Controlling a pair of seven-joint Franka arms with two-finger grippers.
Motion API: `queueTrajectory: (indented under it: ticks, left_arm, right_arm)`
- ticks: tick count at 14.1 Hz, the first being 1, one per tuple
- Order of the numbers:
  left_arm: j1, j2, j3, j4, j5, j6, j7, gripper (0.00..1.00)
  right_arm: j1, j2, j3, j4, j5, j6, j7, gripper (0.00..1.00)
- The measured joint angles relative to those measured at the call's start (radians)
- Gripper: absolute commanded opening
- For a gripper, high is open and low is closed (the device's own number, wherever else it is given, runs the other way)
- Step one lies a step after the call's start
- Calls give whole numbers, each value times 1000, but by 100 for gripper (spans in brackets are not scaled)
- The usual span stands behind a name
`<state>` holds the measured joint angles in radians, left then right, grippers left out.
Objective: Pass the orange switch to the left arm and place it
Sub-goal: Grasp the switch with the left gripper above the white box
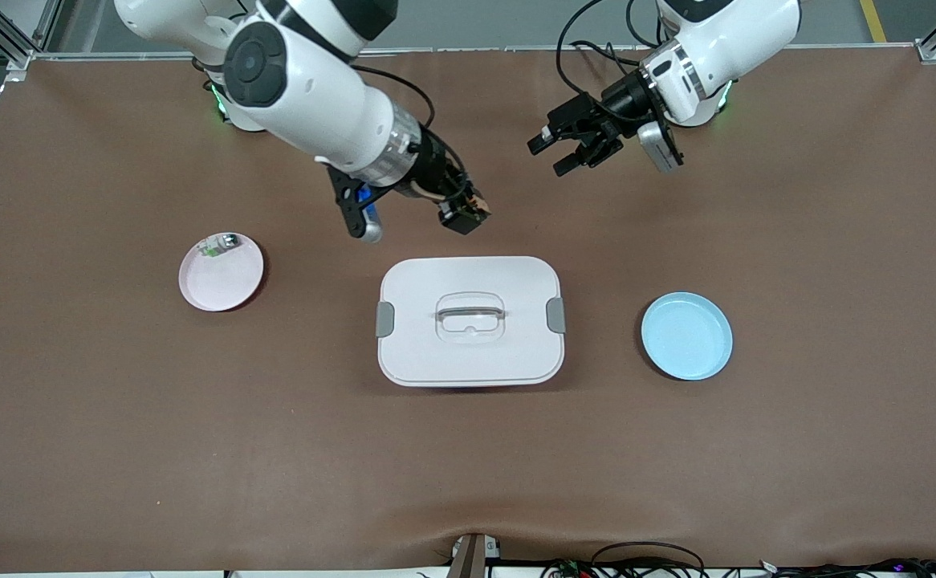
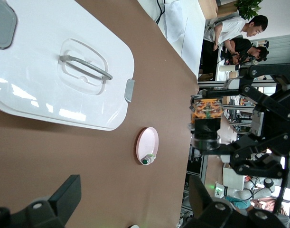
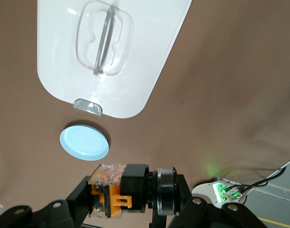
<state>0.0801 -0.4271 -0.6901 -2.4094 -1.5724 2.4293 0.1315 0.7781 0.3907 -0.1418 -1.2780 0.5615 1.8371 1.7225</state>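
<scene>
The orange switch (image 1: 470, 210) is a small black part with an orange end, and my right gripper (image 1: 461, 218) is shut on it in the air, over the brown table just off the rim of the white box (image 1: 470, 320). In the right wrist view the switch (image 3: 127, 190) lies crosswise between the fingers (image 3: 78, 199), with the box (image 3: 135, 71) below. My left gripper (image 1: 549, 157) hangs open and empty over the table, a short way from the switch, toward the left arm's end. The left wrist view shows the held switch (image 2: 206, 118) and the box (image 2: 35, 95).
A pink plate (image 1: 223, 281) toward the right arm's end carries a small silvery part with green (image 1: 219, 243). A blue plate (image 1: 686, 335) lies empty toward the left arm's end. The box stands between the two plates, mid-table.
</scene>
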Motion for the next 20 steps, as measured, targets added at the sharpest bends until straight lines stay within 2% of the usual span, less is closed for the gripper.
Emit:
queueTrajectory:
  ticks: [11, 20]
  left_arm:
    - [41, 157, -8, 131, -3, 56, -17, 100]
    - [39, 243, -76, 169, -3, 165, -17, 100]
  right_arm:
    - [102, 46, -2, 1, -1, 112, 107, 0]
    - [103, 69, -16, 28, -1, 145, 157, 0]
